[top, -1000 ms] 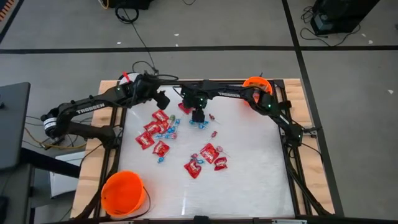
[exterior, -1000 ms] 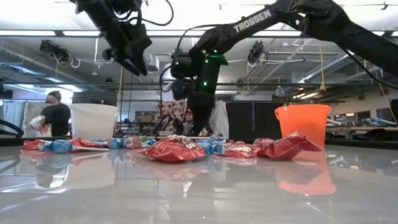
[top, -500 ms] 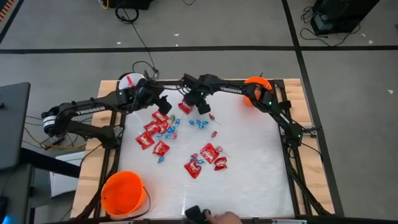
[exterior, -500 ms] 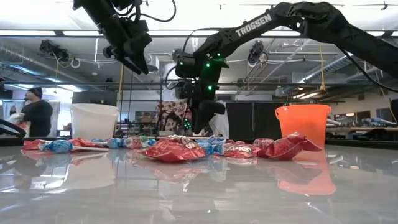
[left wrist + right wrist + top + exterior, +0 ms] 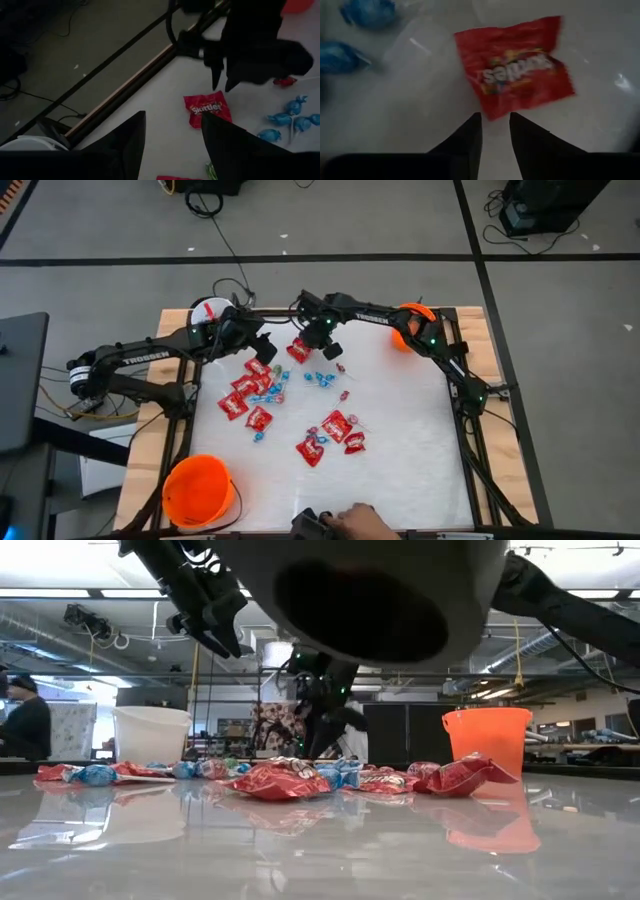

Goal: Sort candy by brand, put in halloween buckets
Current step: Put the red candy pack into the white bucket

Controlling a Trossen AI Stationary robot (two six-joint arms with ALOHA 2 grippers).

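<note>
Red packets, blue-wrapped sweets and pink ones lie scattered mid-table (image 5: 290, 405). My right gripper (image 5: 325, 347) hovers just above the far part of the table, open by a narrow gap (image 5: 495, 120), with one red packet (image 5: 520, 65) flat on the table ahead of its tips. My left gripper (image 5: 262, 342) is open in the air (image 5: 172, 122), to the left of that same packet (image 5: 207, 107). The white bucket (image 5: 207, 310) stands at the far left corner, the small orange bucket (image 5: 411, 320) at the far right, and the larger orange bucket (image 5: 198, 490) at the near left.
A person's hand (image 5: 352, 520) reaches in at the near edge with a dark object; a dark round shape (image 5: 370, 590) covers the top of the low view. Blue sweets (image 5: 337, 57) lie beside the red packet. Bare tabletop (image 5: 415, 430) lies to the right of the candy.
My right gripper has moved level from above the blue sweets toward the far edge, ending over the red packet. A person's hand has come in at the near edge, and a dark object now blocks the top of the low view.
</note>
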